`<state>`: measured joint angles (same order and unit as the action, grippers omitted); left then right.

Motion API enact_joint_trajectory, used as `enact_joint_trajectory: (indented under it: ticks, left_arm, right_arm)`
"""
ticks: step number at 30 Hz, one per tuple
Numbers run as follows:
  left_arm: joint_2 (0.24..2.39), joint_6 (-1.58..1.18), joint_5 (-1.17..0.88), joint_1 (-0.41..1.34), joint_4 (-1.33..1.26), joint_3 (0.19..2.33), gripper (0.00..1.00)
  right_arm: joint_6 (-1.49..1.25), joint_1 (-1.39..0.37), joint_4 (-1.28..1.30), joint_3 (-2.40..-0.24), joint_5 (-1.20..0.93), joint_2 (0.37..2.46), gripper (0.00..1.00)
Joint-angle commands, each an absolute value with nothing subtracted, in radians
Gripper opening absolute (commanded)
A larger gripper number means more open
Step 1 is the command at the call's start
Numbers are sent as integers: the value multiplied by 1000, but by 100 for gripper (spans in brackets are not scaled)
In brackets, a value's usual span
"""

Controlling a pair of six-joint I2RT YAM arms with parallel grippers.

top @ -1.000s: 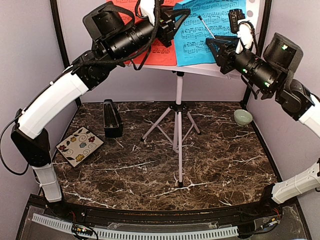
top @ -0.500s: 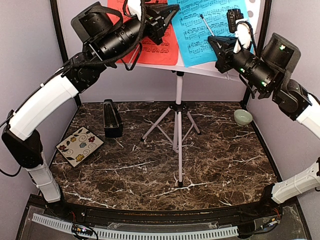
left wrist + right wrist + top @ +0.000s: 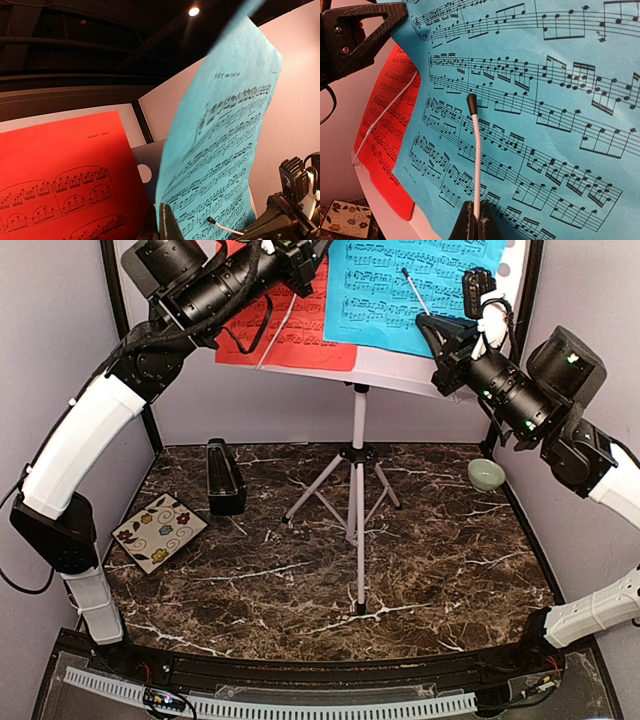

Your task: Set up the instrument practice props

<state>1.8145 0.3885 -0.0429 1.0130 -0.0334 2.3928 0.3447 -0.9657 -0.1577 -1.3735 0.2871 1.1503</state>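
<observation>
The white music stand [image 3: 357, 430] stands on tripod legs at the table's middle. On its desk rest the red sheet [image 3: 290, 330] and the blue sheet [image 3: 420, 290], whose left edge overlaps the red one. My left gripper [image 3: 315, 255] is high at the stand's top, shut on the blue sheet's left edge [image 3: 225, 150]; its jaws [image 3: 161, 226] pinch the paper beside the red sheet [image 3: 65, 170]. My right gripper [image 3: 432, 325] is shut on the stand's white retaining wire [image 3: 476, 150], which lies over the blue sheet [image 3: 560, 125]. The black metronome [image 3: 224, 478] stands on the table at the left.
A floral tile [image 3: 158, 532] lies at the table's left front of the metronome. A pale green bowl [image 3: 486, 475] sits at the far right by the wall. A second white wire [image 3: 390, 112] crosses the red sheet [image 3: 385, 150]. Black frame posts flank the stand.
My left arm has risen and carried the blue sheet up and leftward over the red sheet's edge. My right gripper has stayed in place with the wire.
</observation>
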Motion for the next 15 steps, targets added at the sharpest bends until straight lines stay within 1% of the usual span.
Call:
enact_joint_trajectory:
  ticks: [1,5,6,7,15]
  left_arm:
    - [1844,393,-65,998,47,2465,0]
    - [1856,382,-78,997,49,2473,0]
    - [1858,379,-82,997,50,2475,0]
    - [1862,377,-85,997,52,2477,0]
    - [1872,318,-72,997,21,2463,0]
  right_arm:
    - [359,-963,-240,-1356,252,1133,0]
    - [359,-963,-245,-1358,252,1141,0]
    - [404,-963,-247,-1358,188,1143,0]
    - [408,-963,-249,-1358,170,1144,0]
    - [420,-963,-263,-1356,168,1153,0]
